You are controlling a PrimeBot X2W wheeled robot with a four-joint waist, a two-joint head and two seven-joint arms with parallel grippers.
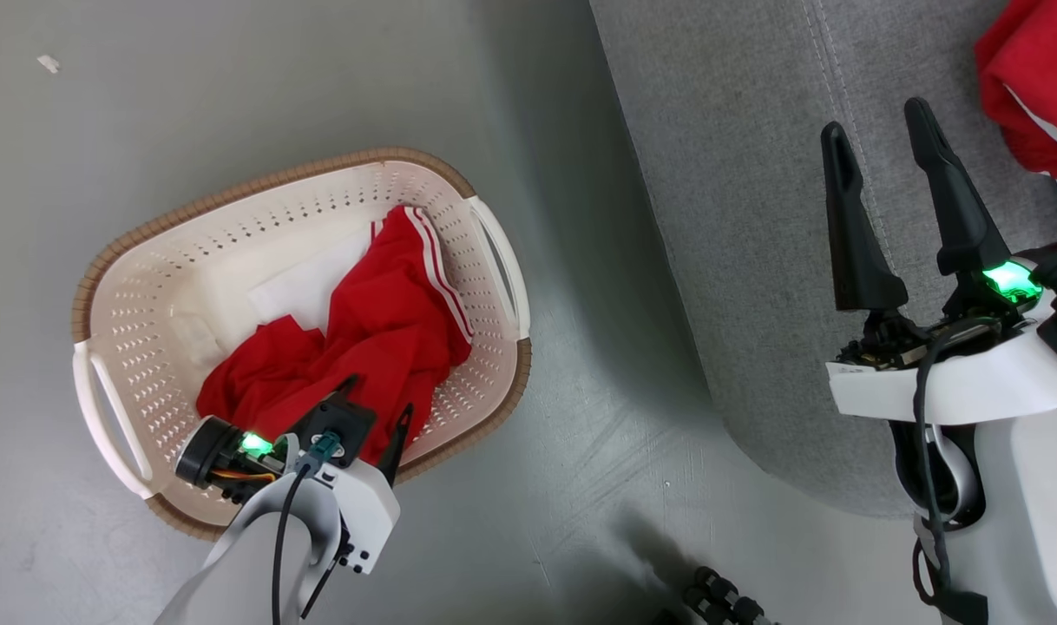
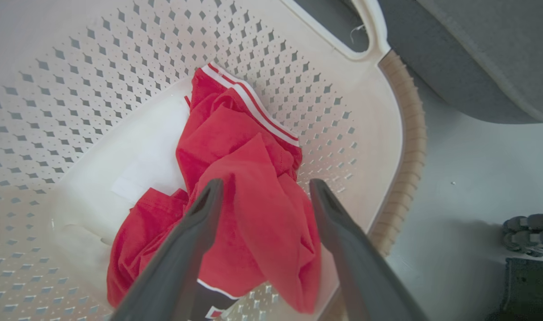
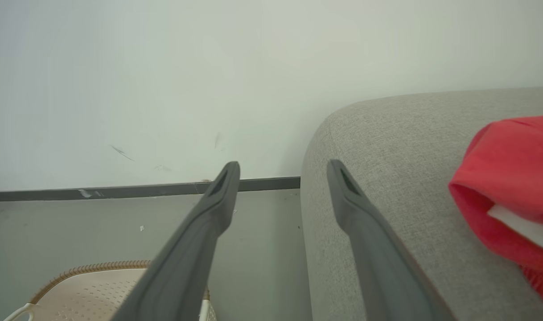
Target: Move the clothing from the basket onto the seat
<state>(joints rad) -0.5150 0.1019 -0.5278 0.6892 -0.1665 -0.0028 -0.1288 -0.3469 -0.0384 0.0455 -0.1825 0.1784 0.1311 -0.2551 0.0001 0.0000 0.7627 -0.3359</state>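
clothing [image 1: 381,330]: 1 red piece crumpled in basket [image 1: 190,260], 2nd piece [image 1: 1019,95] on seat [image 1: 754,217] | left gripper [image 2: 267,183]: open, jaws on both sides of a raised fold | right gripper [image 1: 876,117]: open, empty, over seat | advice: lower a little, close on the thick fold, lift above rim

The grey floor [image 1: 233,87] carries the basket [image 1: 259,187], which stands flat on it. To the right of the basket, with a strip of bare floor between, the grey seat [image 1: 754,174] also stands on the floor. Beyond the basket, to its left, lies a small white scrap [image 1: 49,62]. Inside the basket lies crumpled red clothing [image 1: 381,338]. Another red garment [image 1: 1023,95] lies on the seat, on the side far from the basket.
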